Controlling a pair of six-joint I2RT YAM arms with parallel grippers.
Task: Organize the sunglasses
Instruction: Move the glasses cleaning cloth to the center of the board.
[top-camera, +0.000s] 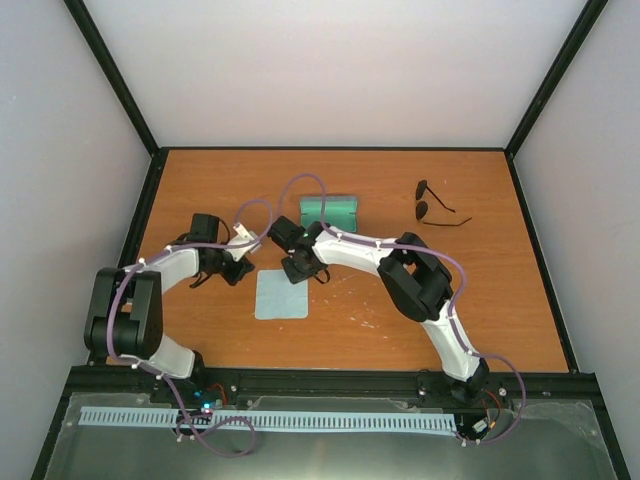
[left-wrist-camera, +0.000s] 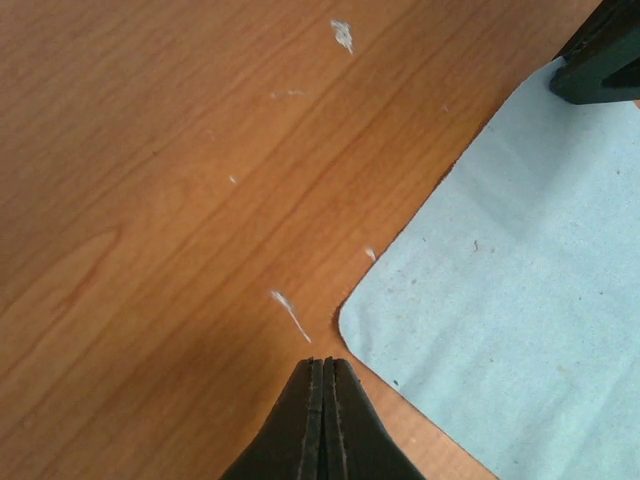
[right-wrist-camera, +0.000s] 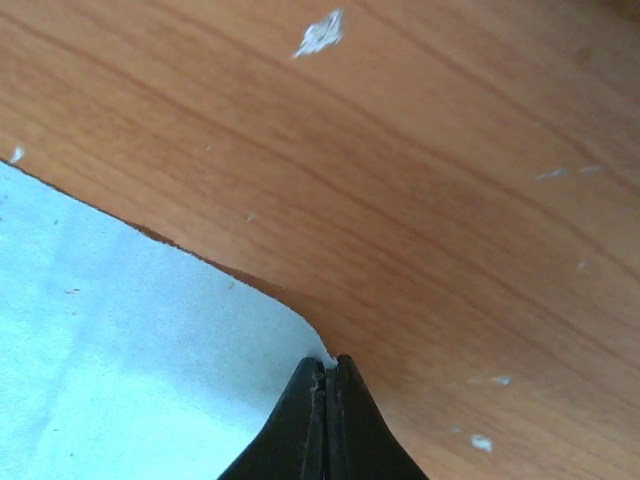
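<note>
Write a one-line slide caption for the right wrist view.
Right wrist view: shut jaws apparently pinching the slightly raised corner of the light-blue cloth on the wooden table.

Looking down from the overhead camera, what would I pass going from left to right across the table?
First the left gripper, then the cloth, the case, and last the sunglasses. I left out the right gripper because it overlaps the cloth.
</note>
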